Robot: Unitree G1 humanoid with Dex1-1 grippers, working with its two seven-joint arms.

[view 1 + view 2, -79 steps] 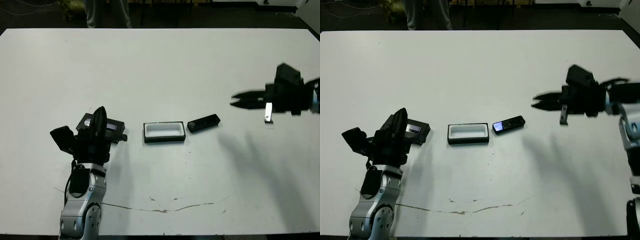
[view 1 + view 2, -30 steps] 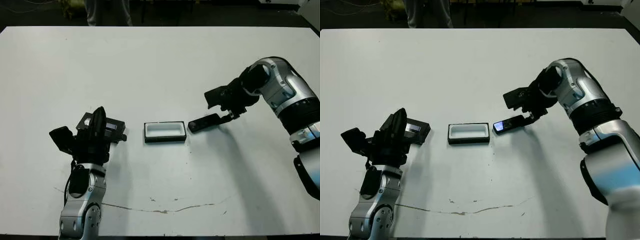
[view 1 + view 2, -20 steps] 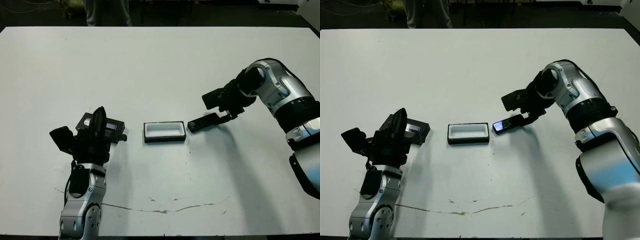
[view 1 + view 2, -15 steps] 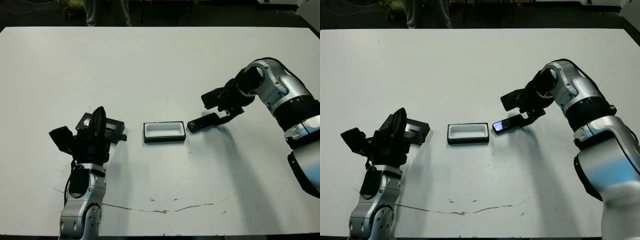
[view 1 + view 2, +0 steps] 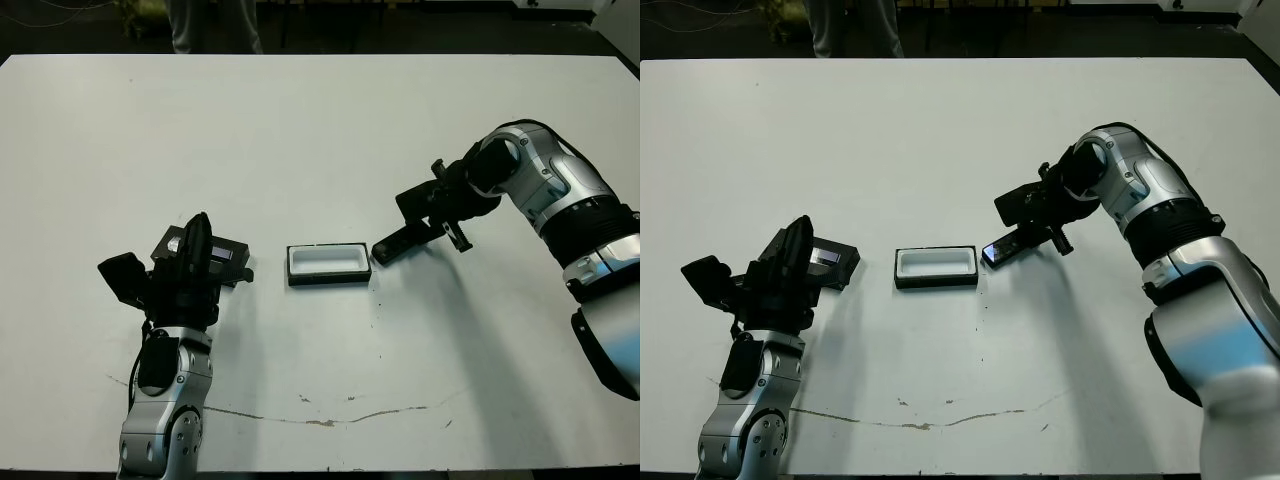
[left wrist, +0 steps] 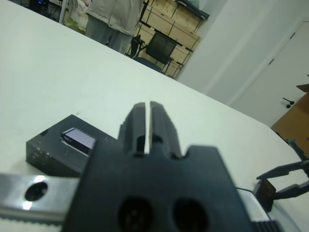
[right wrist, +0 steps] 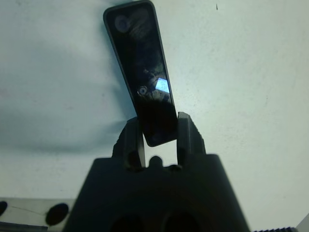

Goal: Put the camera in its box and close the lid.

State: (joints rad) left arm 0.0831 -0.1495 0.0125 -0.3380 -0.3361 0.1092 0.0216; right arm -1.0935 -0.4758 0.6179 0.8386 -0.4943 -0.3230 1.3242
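Note:
The camera [image 5: 396, 243] is a slim black bar lying just right of the box [image 5: 329, 265], a black tray with a white lining at the table's middle. My right gripper [image 5: 428, 228] is at the camera's right end. In the right wrist view its fingers [image 7: 186, 135] press both sides of the camera [image 7: 140, 63], shut on it. The lid [image 6: 58, 145], flat and black with a glossy strip, lies left of the box. My left gripper [image 6: 145, 125] is shut on nothing and stands just in front of the lid [image 5: 230, 255], hiding part of it.
A person [image 5: 215, 25] stands beyond the table's far edge; a chair [image 6: 159, 48] and shelves show there too. A thin cracked line [image 5: 330, 418] runs along the table near the front edge. White tabletop spreads around the box.
My right arm swung in from the right to the camera. Its gripper turned and closed on the camera's right end, and the camera shifted slightly. The left arm stayed still.

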